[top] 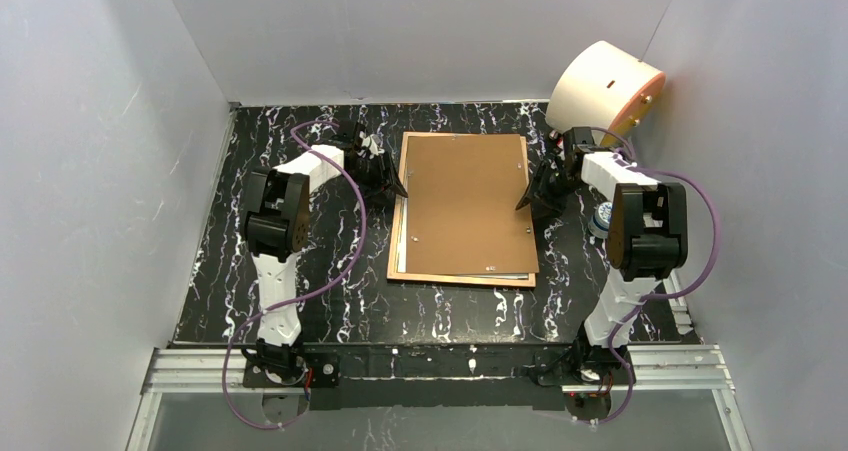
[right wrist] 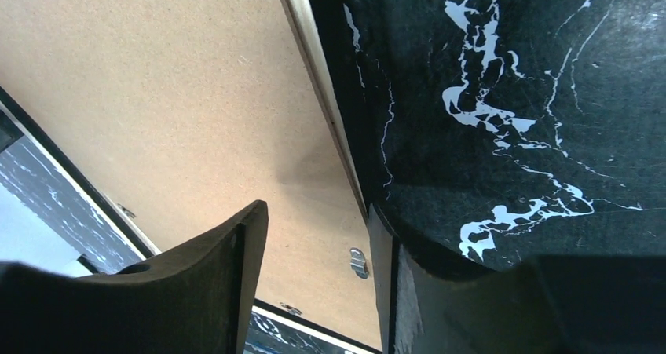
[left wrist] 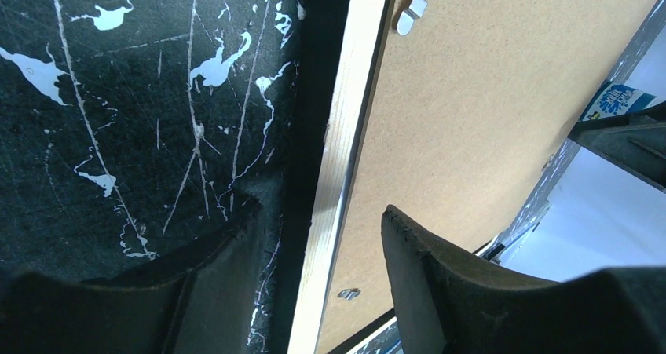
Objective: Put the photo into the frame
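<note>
Frame (left wrist: 338, 173) was straddled at picture centre.
Left gripper (left wrist: 316, 209) and right gripper (right wrist: 316, 209) were held open, empty; skewed backing board (top: 465, 201) could be dislodged by uneven closing.

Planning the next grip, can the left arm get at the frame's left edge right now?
Probably yes: the left end effector sits open astride the frame, one finger on each side of its pale left rail, nothing blocking.
</note>
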{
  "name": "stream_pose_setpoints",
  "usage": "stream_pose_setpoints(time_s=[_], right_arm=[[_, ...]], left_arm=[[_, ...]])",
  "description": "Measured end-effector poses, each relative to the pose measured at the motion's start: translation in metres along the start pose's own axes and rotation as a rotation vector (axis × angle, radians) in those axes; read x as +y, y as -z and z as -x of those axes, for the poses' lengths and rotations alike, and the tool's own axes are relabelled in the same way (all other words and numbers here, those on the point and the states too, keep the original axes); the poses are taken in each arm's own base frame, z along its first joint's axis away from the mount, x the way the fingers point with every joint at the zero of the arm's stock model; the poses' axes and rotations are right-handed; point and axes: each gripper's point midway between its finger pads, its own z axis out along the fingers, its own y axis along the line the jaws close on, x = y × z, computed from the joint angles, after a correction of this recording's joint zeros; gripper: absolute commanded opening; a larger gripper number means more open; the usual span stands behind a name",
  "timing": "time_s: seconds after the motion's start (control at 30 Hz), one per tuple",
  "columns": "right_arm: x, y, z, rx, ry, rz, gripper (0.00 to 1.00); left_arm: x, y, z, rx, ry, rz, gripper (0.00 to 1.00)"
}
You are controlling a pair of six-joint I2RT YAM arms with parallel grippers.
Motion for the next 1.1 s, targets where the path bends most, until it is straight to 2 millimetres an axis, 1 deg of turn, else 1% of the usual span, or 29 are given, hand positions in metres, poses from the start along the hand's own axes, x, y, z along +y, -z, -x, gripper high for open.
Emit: stream_pose_setpoints(time_s=[0.07, 0.13, 0.33, 0.57, 1.1], right_arm=[[-0.001, 0.000, 0.000, 0.000, 0.006, -0.003, 0.48], [-0.002, 0.000, 0.000, 0.001, 0.009, -0.003, 0.44], [-0.002, 0.000, -0.004, 0.015, 0.008, -0.008, 0.35], [-0.003, -0.001, -0.013, 0.040, 0.011, -0.030, 0.34], [0.009, -0.005, -0.025, 0.085, -0.002, 0.012, 0.35]], left_arm=[[0.000, 0.000, 0.000, 0.000, 0.000, 0.000, 0.54], [0.000, 0.000, 0.000, 0.000, 0.000, 0.001, 0.53], [0.002, 0.000, 0.000, 0.004, 0.008, -0.001, 0.49], [0.003, -0.001, -0.001, 0.014, 0.024, -0.009, 0.44], [0.005, -0.002, -0.001, 0.016, 0.037, -0.015, 0.43]])
